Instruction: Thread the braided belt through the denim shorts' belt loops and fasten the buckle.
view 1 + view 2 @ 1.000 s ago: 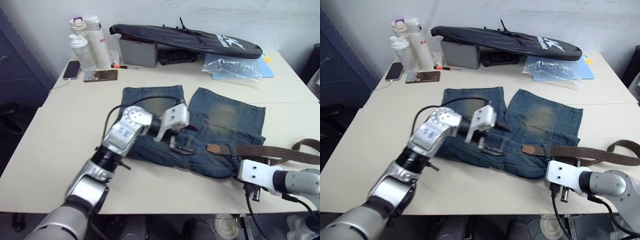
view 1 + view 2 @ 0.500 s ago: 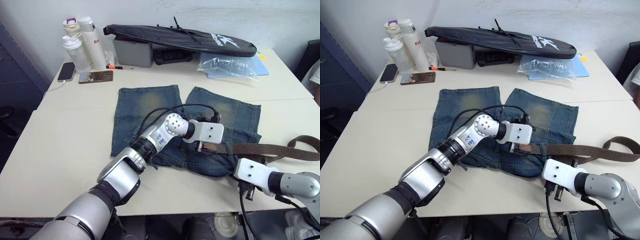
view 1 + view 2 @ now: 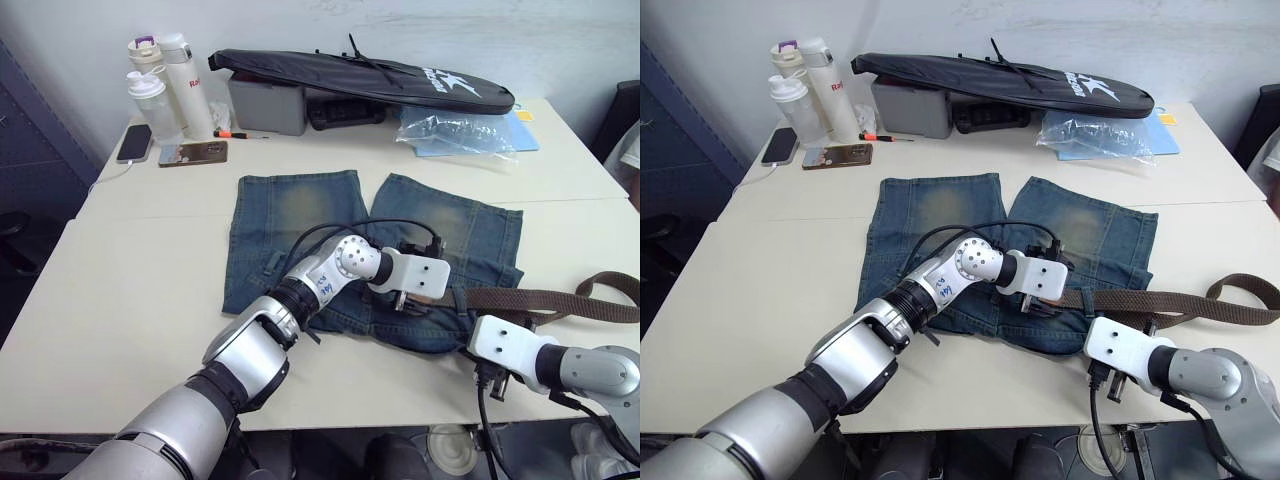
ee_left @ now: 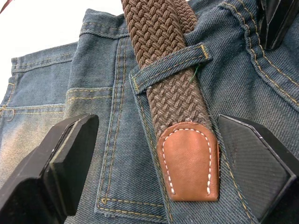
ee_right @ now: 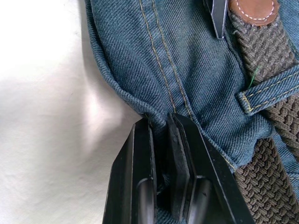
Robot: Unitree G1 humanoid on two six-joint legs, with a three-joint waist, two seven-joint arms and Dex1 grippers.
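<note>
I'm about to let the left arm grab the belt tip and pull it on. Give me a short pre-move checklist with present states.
1. Braided belt passed under a belt loop: ok.
2. Leather tip lies flat and free on the denim shorts: ok.
3. Left gripper open, fingers either side of the tip: ok.
4. Right gripper shut on the shorts' waistband edge to hold them: ok.
5. Next loop ahead of the tip is clear: cannot tell.
6. Buckle position and trailing belt free of snags: cannot tell.
</note>
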